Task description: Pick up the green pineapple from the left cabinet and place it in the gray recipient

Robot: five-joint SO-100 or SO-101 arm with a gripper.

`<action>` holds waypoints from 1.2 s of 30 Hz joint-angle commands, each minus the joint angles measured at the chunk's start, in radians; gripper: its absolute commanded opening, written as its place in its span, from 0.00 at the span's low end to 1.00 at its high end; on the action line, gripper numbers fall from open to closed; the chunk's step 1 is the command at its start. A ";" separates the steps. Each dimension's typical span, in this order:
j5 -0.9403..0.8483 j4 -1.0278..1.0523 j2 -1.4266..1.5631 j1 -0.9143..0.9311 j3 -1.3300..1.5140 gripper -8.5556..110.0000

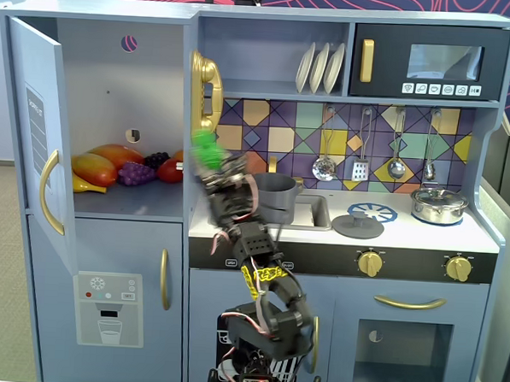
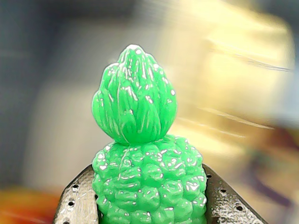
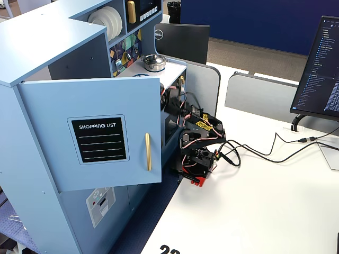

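My hand (image 1: 212,159) is clenched on the green pineapple (image 1: 207,146). In the wrist view the pineapple (image 2: 145,172) fills the centre, crown up, its bumpy body wedged between my two fingers (image 2: 77,200), which press against it on both sides. The background there is motion-blurred; nothing else can be read from it.

In a fixed view the pineapple is up in the air, just outside the open front of the left cabinet (image 1: 105,106), at that cabinet's right-hand edge and just below the gold telephone (image 1: 205,90) hanging there. The image of my hand and the pineapple is smeared.

The cabinet's door (image 1: 40,137) stands swung wide open. On the cabinet's shelf lie other toy fruits, including a purple grape bunch (image 1: 136,174).

The gray recipient (image 1: 276,196) sits to the right of the left cabinet, in the sink (image 1: 314,213). The pineapple is near it, above and to its left, not touching.
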 commanded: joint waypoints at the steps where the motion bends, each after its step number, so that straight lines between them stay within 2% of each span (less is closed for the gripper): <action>1: 0.120 0.167 -0.117 0.275 -0.193 0.07; 9: 0.095 0.026 -0.535 0.376 -0.319 0.07; 13: 0.060 0.018 -0.690 0.405 -0.390 0.08; 16: 0.077 0.002 -0.776 0.425 -0.453 0.15; 19: 0.155 0.008 -0.790 0.439 -0.482 0.31; 20: 0.158 0.012 -0.778 0.440 -0.480 0.34; 23: 0.155 0.064 -0.692 0.431 -0.457 0.33; 29: 0.170 0.344 -0.402 0.413 -0.426 0.31; 33: 0.127 0.833 -0.118 0.364 -0.407 0.27; 36: 0.037 1.065 0.035 0.365 -0.270 0.24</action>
